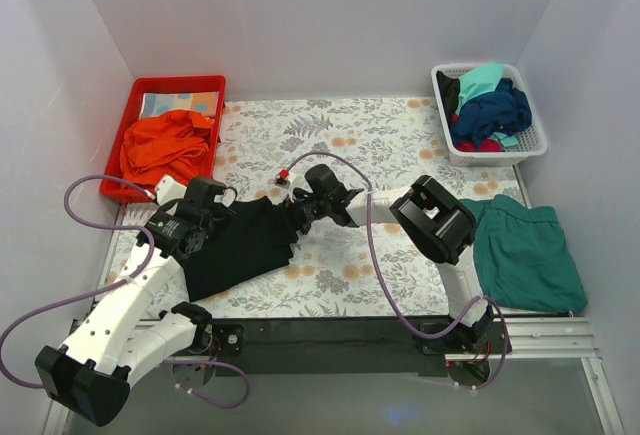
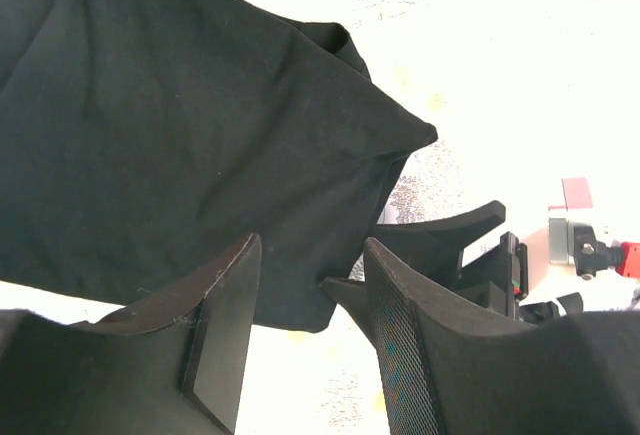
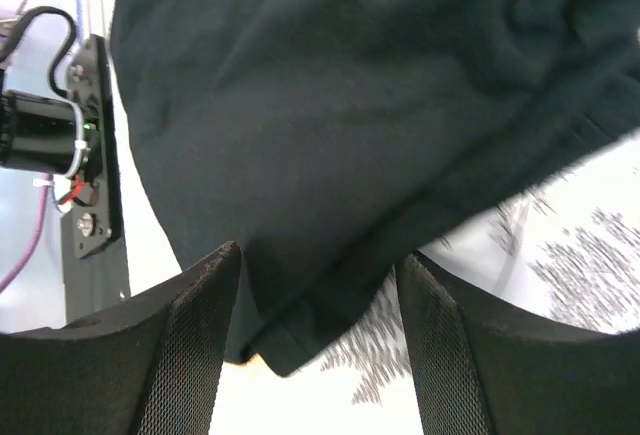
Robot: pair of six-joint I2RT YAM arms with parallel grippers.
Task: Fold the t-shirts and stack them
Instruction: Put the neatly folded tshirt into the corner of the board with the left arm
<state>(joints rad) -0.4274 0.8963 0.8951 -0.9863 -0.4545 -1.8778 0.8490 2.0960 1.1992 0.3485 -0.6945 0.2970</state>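
Black t-shirt (image 1: 245, 245) spans left-right between my left end effector (image 1: 218, 217) and right end effector (image 1: 298, 211); both spread, the right at its edge, the left well above it, nothing clamped.

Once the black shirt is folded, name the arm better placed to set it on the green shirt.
Right, likely. The green shirt lies beside the base of the right arm, while the left end effector is across the black shirt, farther away.
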